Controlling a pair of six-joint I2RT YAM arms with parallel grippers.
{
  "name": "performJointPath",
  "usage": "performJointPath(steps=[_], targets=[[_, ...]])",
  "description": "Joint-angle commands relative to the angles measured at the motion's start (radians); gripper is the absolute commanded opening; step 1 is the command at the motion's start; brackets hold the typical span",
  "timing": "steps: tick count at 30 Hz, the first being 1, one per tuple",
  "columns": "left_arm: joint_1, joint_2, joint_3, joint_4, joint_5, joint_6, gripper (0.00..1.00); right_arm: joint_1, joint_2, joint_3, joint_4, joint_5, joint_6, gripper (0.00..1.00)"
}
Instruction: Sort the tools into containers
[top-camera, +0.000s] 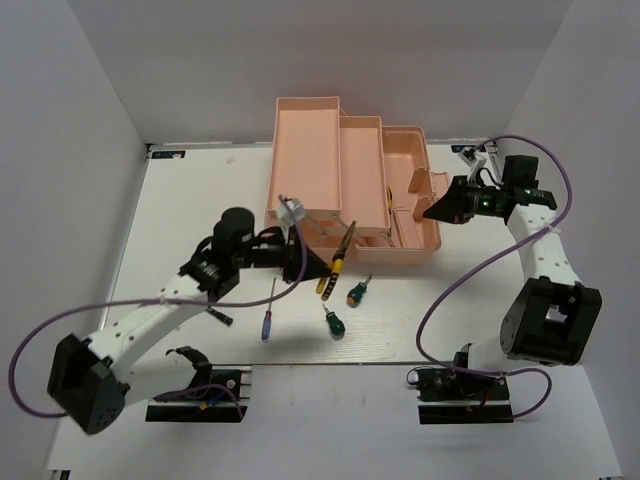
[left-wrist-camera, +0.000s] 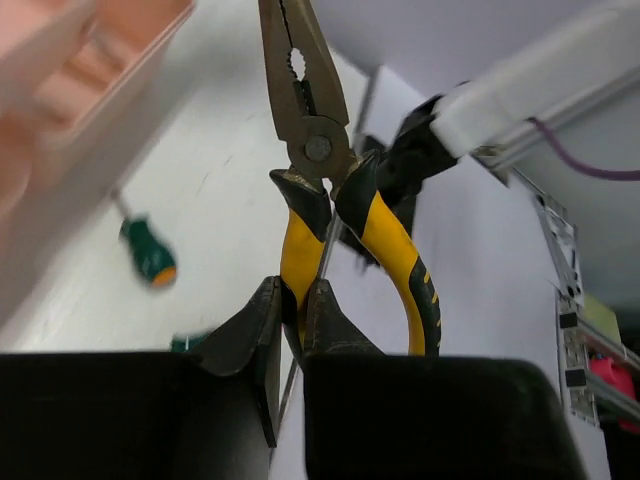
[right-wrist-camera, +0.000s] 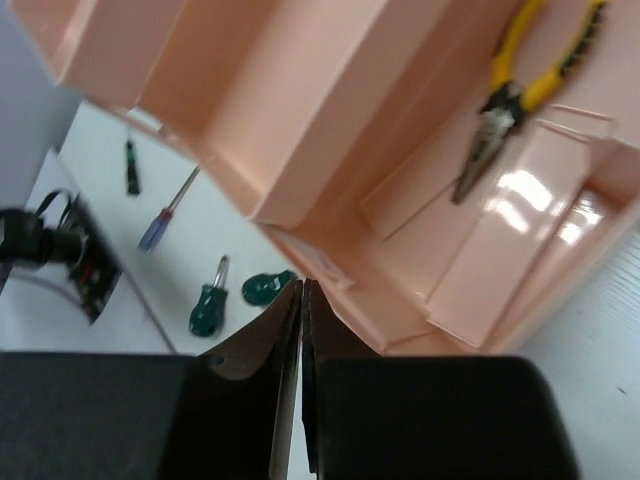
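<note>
My left gripper (top-camera: 318, 272) (left-wrist-camera: 292, 290) is shut on one yellow-and-black handle of a pair of pliers (top-camera: 338, 258) (left-wrist-camera: 312, 150). It holds them off the table just in front of the salmon-pink toolbox (top-camera: 305, 140) (left-wrist-camera: 60, 70). The second pliers (right-wrist-camera: 510, 95) lie in a right-hand compartment of the toolbox (right-wrist-camera: 300, 120). Two green screwdrivers (top-camera: 358, 292) (top-camera: 333, 322), the blue-handled screwdriver (top-camera: 268, 312) and the slim black screwdriver (top-camera: 218, 314) lie on the table. My right gripper (top-camera: 432, 212) (right-wrist-camera: 302, 285) is shut and empty over the toolbox's right end.
The toolbox stands open at the back centre with stepped trays. White walls (top-camera: 80, 120) close in the table on the left, back and right. A purple cable (top-camera: 470, 280) loops by the right arm.
</note>
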Motion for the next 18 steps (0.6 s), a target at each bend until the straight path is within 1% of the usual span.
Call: performJointPath(steps=[1, 3, 4, 5, 6, 7, 8, 9, 10, 11, 13, 14, 15, 16, 17, 18], targets=[[-0.054, 0.150, 0.193, 0.220, 0.194, 0.034, 0.00, 0.013, 0.025, 0.055, -0.182, -0.125, -0.200, 0.10], [-0.082, 0.250, 0.279, 0.220, 0.194, 0.059, 0.00, 0.014, 0.011, 0.032, -0.168, -0.104, -0.208, 0.10], [-0.103, 0.300, 0.362, 0.220, 0.183, 0.059, 0.00, 0.015, 0.000, 0.023, -0.161, -0.097, -0.205, 0.10], [-0.103, 0.403, 0.403, 0.220, 0.162, 0.071, 0.00, 0.015, -0.021, 0.014, -0.141, -0.080, -0.194, 0.10], [-0.118, 0.452, 0.443, 0.208, 0.142, 0.082, 0.00, 0.012, -0.049, 0.006, -0.112, -0.060, -0.185, 0.10], [-0.119, 0.498, 0.517, 0.208, 0.121, 0.082, 0.00, 0.014, -0.067, -0.020, -0.069, -0.037, -0.178, 0.10], [-0.129, 0.544, 0.552, 0.217, 0.092, 0.082, 0.00, 0.012, -0.083, -0.028, -0.050, 0.099, -0.120, 0.10], [-0.129, 0.627, 0.622, 0.227, 0.070, 0.056, 0.00, 0.009, -0.133, -0.048, -0.009, 0.148, -0.099, 0.10], [-0.140, 0.667, 0.660, 0.240, 0.042, 0.042, 0.00, 0.006, -0.149, -0.060, 0.022, 0.195, -0.072, 0.10], [-0.140, 0.704, 0.692, 0.249, 0.001, 0.027, 0.00, 0.004, -0.175, -0.083, 0.028, 0.310, -0.066, 0.10], [-0.151, 0.799, 0.782, 0.240, -0.073, -0.016, 0.00, 0.003, -0.204, -0.098, 0.053, 0.400, -0.041, 0.10], [-0.151, 0.824, 0.808, 0.223, -0.152, -0.016, 0.00, 0.001, -0.221, -0.121, 0.060, 0.443, -0.032, 0.10], [-0.151, 0.844, 0.841, 0.223, -0.189, -0.044, 0.00, -0.002, -0.230, -0.128, 0.063, 0.462, -0.006, 0.09], [-0.151, 0.861, 0.853, 0.223, -0.208, -0.053, 0.00, -0.003, -0.241, -0.132, 0.062, 0.494, 0.002, 0.09], [-0.160, 0.888, 0.862, 0.223, -0.284, -0.064, 0.00, -0.002, -0.245, -0.140, 0.065, 0.518, 0.008, 0.09], [-0.160, 0.899, 0.862, 0.232, -0.309, -0.091, 0.00, -0.006, -0.262, -0.144, 0.068, 0.534, 0.034, 0.09]])
